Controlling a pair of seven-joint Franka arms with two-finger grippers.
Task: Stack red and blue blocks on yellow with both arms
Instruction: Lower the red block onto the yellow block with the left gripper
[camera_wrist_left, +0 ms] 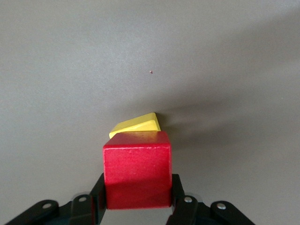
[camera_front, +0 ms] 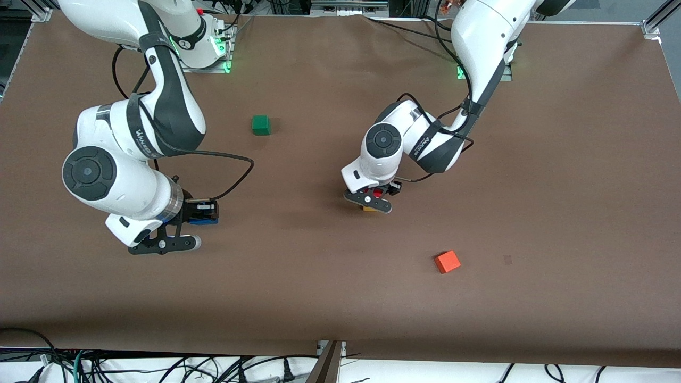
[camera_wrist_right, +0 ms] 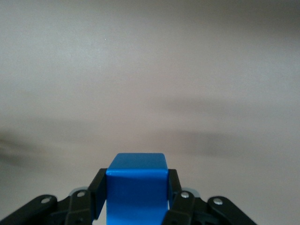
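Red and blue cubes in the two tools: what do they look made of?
Red cube, in the left tool: matte and faintly grainy, probably painted wood, possibly dense foam. Blue cube, in the right tool: smoother, with a soft sheen, so painted wood or plastic.

Left pincer (camera_front: 372, 201) holds the red block (camera_wrist_left: 137, 169) over the yellow (camera_wrist_left: 136, 124); right pincer (camera_front: 198, 217) grips the blue block (camera_wrist_right: 136, 187) above the tabletop (camera_front: 558, 186).

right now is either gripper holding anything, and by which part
Both are. The left gripper clamps the red block by two opposite sides, over the yellow block; the right gripper clamps the blue block likewise.
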